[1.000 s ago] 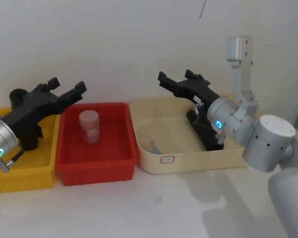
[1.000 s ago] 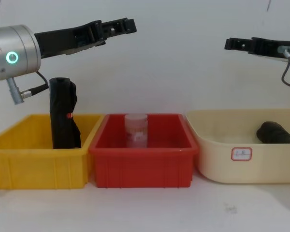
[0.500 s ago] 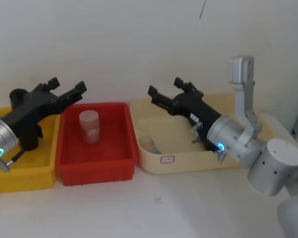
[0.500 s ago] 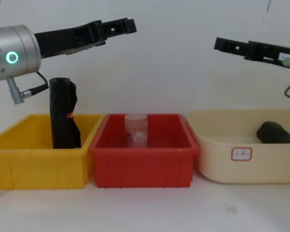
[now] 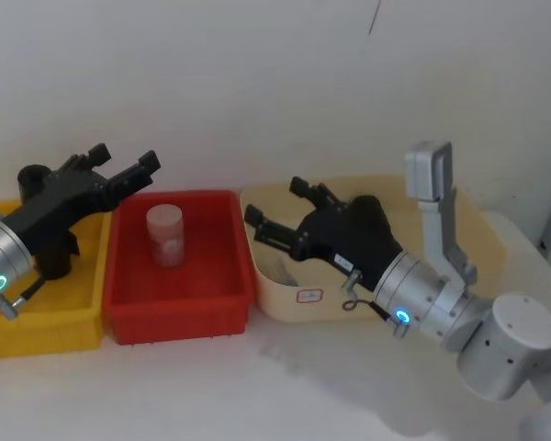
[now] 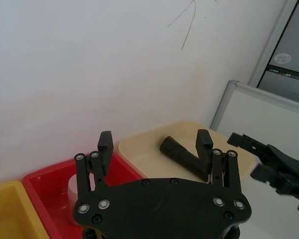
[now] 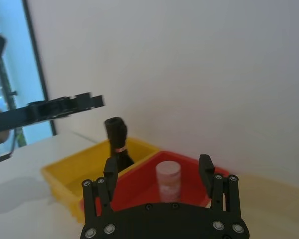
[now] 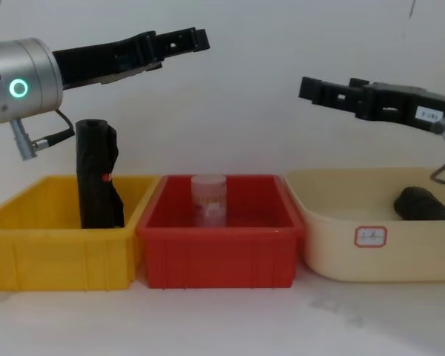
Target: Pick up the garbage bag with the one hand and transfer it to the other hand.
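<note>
Standing upright in the yellow plastic bin (image 8: 30, 252), at its rear right part near the wall shared with the red plastic bin (image 8: 219, 259): the tall black cylindrical garbage bag roll (image 8: 96, 174) with a small red-orange mark on its side, rising well above the bin rim, free of both grippers. High above the yellow bin and reaching toward the red one, the green-ringed left gripper (image 5: 119, 165), fingers spread apart and holding nothing, well clear of the roll's top. Over the near left part of the cream plastic tub (image 5: 459, 280), the blue-ringed right gripper (image 5: 280, 209), fingers likewise spread wide and empty, pointing toward the red bin. Inside the red bin, upright, a translucent lidded plastic jar (image 8: 208, 199) with pinkish contents. Lying on its side in the cream tub, a second, dark wrinkled roll (image 8: 424, 204). On the tub's front wall, a small white label (image 8: 371, 236). Under all three containers, a white tabletop (image 8: 222, 319), with a plain white wall behind.
</note>
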